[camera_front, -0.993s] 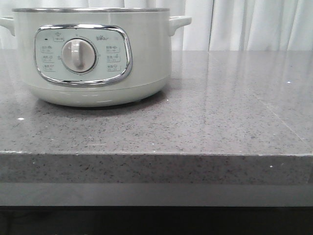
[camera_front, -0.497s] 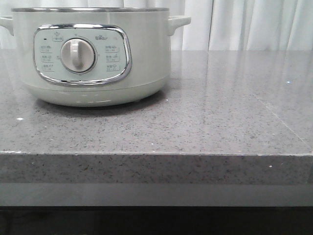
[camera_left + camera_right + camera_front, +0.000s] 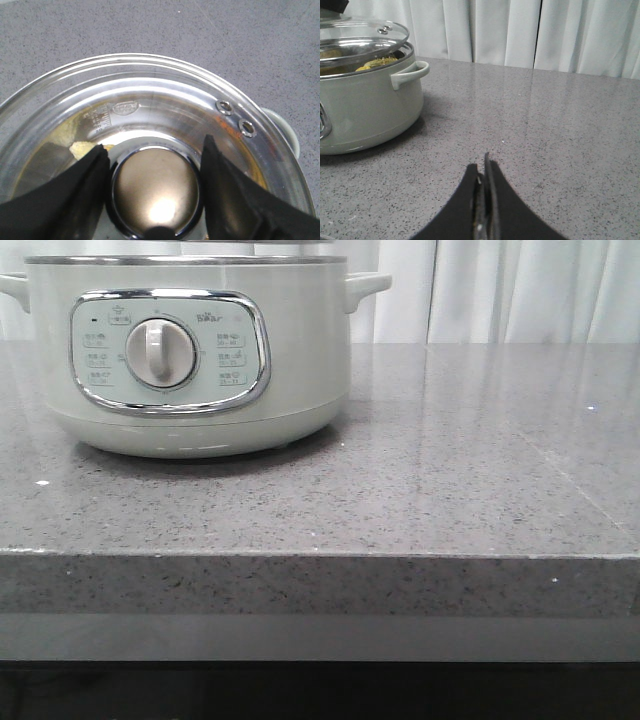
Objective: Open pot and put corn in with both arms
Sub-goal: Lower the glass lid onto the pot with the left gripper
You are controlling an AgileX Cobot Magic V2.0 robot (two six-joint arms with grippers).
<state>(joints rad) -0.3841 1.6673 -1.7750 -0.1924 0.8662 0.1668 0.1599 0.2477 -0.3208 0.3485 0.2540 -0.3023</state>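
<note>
Pot sits at the left of the counter, dial facing me, handles out to either side.

Left gripper: fingers spread to either side of the metal knob on the glass lid. Looks like they bracket the knob closely, but I cannot tell from this view whether they actually pinch it. In the right wrist view the lid appears tilted, its near edge raised off the rim, a gap showing underneath.

Corn: yellow shows inside the pot through that gap, and a yellow patch shows through the glass from above. I judge the cob is already in the pot, though only part of it is visible.

Right gripper: fingers pressed together, nothing between them, at about pot-rim height over the bare counter well to the right of the pot.

Progress, my reading: opening and loading appear done. What may remain is settling the lid and clearing the left arm. Risk: lid slipping if the grip is loose.
</note>
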